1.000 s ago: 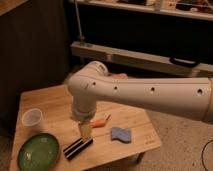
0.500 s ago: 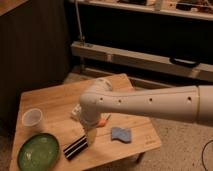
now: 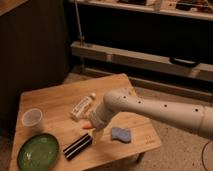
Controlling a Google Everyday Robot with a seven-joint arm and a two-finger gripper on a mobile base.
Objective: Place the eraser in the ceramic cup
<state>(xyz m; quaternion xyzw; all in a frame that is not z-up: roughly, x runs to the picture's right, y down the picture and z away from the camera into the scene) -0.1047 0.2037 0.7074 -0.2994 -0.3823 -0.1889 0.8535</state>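
— Wooden worktop [image 3: 55,100], low and pale, set against a dark backdrop. On its left side, near the edge: ceramic cup [image 3: 31,119], upright, whitish. Just in front of that, green bowl [image 3: 38,151], far wider.

— And the eraser [image 3: 77,146]?

— Flat on the worktop near the front edge. Black with white stripes, lying at a slant, just right of the green bowl and well apart from the ceramic cup. Gripped by nothing.

— Gripper [image 3: 97,131]?

— At the end of the white arm [image 3: 155,107], low over the middle of the worktop, just beyond the eraser's far end. Jaws spread wide, largely hidden under the wrist; nothing visibly pinched.

— Anything else close by?

— Orange carrot [image 3: 87,126], only a tip peeking out at the left of the wrist. White tube [image 3: 82,106] behind it, slanted, cap toward the back. Pale blue sponge [image 3: 121,134] flat on the wood, just right of the gripper.

— Beyond the worktop?

— Speckled floor [image 3: 175,150] to the right, and a long pale rail [image 3: 145,57] across the back.
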